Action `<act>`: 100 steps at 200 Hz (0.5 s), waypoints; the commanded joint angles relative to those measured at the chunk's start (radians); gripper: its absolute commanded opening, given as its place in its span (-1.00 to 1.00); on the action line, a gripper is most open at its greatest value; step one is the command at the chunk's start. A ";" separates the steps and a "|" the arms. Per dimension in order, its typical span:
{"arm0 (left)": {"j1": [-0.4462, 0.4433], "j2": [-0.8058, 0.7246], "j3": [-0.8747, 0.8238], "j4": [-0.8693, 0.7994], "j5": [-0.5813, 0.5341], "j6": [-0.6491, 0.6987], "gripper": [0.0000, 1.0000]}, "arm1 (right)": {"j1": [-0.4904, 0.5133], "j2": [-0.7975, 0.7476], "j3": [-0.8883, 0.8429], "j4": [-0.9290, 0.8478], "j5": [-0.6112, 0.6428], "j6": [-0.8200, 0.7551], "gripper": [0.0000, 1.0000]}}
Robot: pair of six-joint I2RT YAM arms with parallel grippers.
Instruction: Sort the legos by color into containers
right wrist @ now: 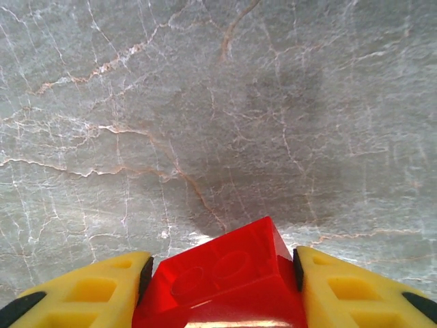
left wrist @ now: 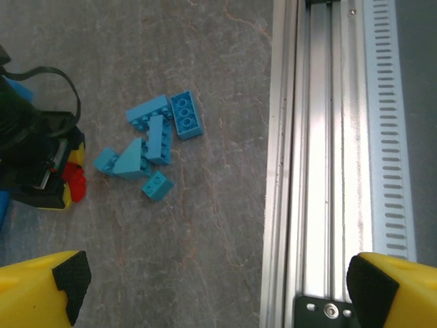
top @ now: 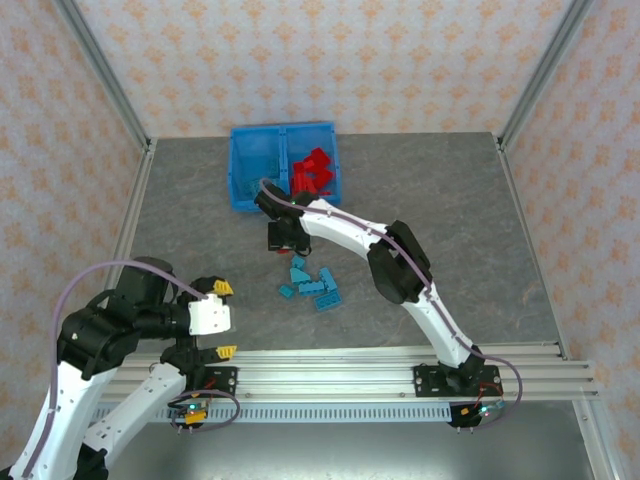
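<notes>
One bright red studded plastic brick (right wrist: 229, 270) sits clamped between the right gripper's (right wrist: 220, 280) yellow fingers (right wrist: 89, 290), over grey marbled tabletop (right wrist: 205, 102), just in front of the translucent blue two-compartment bin (top: 240, 170). Red bricks (top: 315, 172) lie in its right compartment. Six or so light blue bricks (top: 312, 284) cluster nearby. Left gripper (top: 222, 320) spread wide, holding nothing, beside the aluminium rail (top: 350, 365). Bare table to the right.
</notes>
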 commanded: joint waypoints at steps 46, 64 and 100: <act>-0.004 -0.014 -0.011 0.234 -0.032 -0.076 0.99 | -0.011 -0.241 0.052 0.025 0.205 -0.046 -0.21; -0.004 -0.010 -0.012 0.295 -0.048 -0.105 0.99 | -0.033 -0.238 0.095 0.071 0.256 -0.066 -0.21; -0.004 0.022 -0.001 0.352 -0.104 -0.178 0.99 | -0.115 -0.138 0.251 0.146 0.295 -0.081 -0.22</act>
